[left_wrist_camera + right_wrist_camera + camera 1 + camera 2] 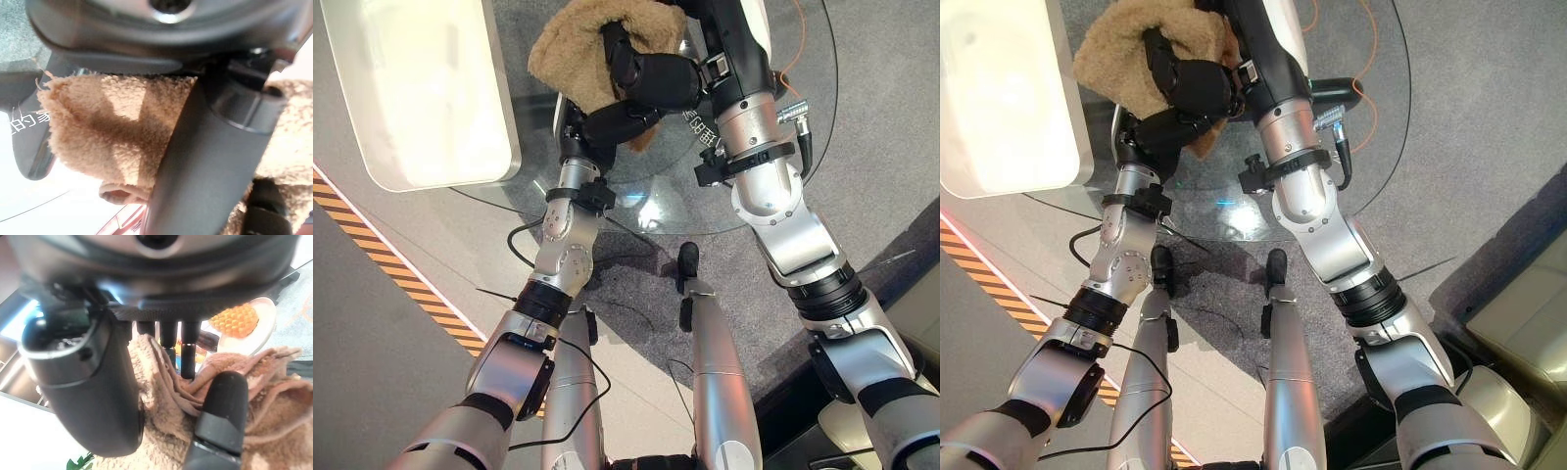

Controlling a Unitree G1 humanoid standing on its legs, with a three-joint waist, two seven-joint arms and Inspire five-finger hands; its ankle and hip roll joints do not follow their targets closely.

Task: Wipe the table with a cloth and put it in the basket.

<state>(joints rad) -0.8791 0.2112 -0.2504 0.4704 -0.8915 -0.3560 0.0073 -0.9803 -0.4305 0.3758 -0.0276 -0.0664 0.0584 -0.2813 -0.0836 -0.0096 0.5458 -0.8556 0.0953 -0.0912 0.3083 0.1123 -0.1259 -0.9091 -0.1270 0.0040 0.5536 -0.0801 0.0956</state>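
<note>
A: Hands first. Pose?

B: Both arms reach forward over the round glass table (pixel 724 211). The right hand (pixel 651 78) sits on top of the tan cloth (pixel 573 44), fingers curled into it, gripping it. The left hand (pixel 612 125) is just below and beside it, tucked under the cloth's near edge, touching the cloth.

A: Left hand's grip?

B: Can't tell. In the left wrist view the cloth (pixel 102 132) hangs right past the hand, with a dark finger (pixel 205 166) lying across it, but whether it clamps is not readable.

A: Right wrist view?

B: Fingers (pixel 188 357) pressed down into the cloth folds, thumb (pixel 222 411) against the cloth from the other side. So a pinch on the cloth.

A: Where's the cloth?

B: Bunched up in the air above the glass table, under the right hand.

A: Anything one view adds?

B: The right wrist view shows a white dish (pixel 254 330) with an orange spiky ball (pixel 237 319) past the cloth. The eye views show a white-topped table (pixel 411 88) to the left, just beside the glass one, and a striped floor line (pixel 396 264).
</note>
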